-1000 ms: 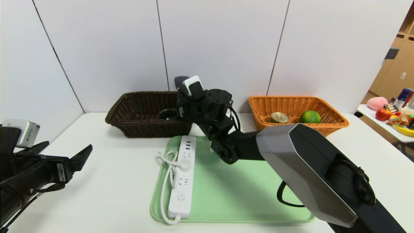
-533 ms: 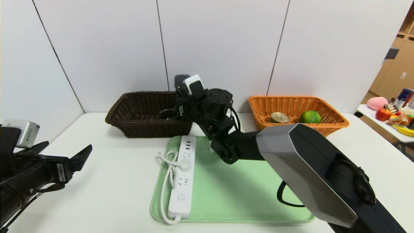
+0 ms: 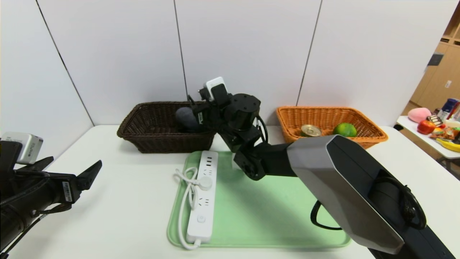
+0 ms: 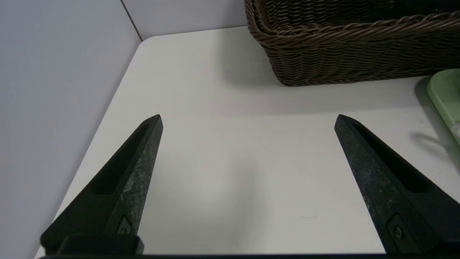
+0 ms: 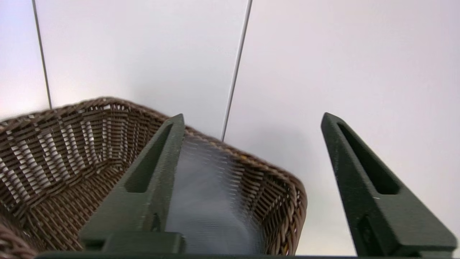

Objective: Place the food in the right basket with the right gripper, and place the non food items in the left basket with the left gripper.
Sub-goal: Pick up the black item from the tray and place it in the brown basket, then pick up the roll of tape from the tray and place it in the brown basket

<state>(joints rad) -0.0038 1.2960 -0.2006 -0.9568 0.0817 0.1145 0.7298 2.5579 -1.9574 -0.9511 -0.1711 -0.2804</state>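
White table; towel [image 3: 186,118] below parted right jaws [image 5: 251,122] in dark basket [image 3: 143,120]

- The white table [image 3: 118,212] carries two baskets and a tray.
- The green tray [image 3: 258,216] lies flat in the middle, below and on the near side of the right gripper [image 5: 251,118], well off to the right of the left gripper [image 4: 248,118].
- The dark brown left basket [image 3: 158,138] stands on the table directly under the right gripper, ahead of the left gripper and to its right.
- The orange right basket [image 3: 363,135] stands at the back, well to the right of the right gripper.
- Bare tabletop lies beneath the left gripper, near the table's left edge.
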